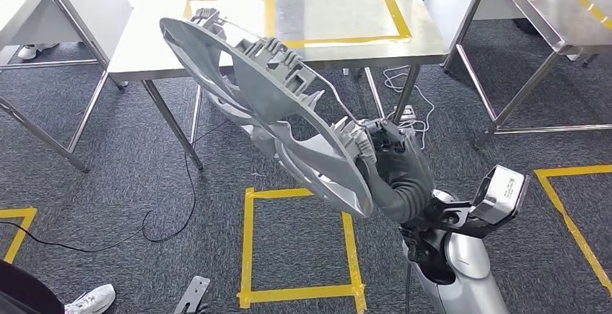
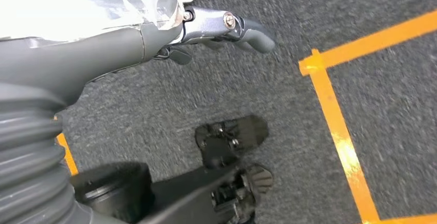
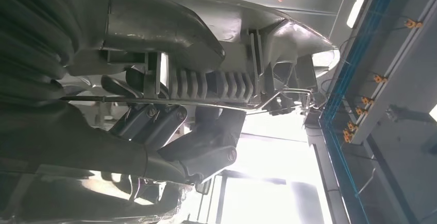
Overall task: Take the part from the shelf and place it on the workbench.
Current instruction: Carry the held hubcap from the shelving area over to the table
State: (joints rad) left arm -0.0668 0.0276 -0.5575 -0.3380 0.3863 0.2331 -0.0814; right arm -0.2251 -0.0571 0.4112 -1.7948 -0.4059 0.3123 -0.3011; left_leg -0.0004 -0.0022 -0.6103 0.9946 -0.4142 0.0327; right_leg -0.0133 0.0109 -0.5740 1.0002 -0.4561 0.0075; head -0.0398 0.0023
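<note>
Left hand [image 2: 227,26]: hangs over the carpet; it is open.
Part [image 1: 267,105]: large grey ribbed moulding, carried in the air in front of the workbench [image 1: 144,47]; long axis slants from the bench edge toward the robot.
Handling: likely stiff, light, unwieldy; grip the near rim.
Right hand [image 1: 375,144]: clamps the part's near end.

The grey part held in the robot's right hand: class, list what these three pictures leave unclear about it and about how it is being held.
- Contact points: in the head view the grey part covers much of the right hand.
- Part's overall shape: the right wrist view sits too close, and backlight darkens it.
- Left hand: in the left wrist view its fingers are partly hidden behind its own cover.
- Workbench: its far end is cut by the head view's top edge.
</note>
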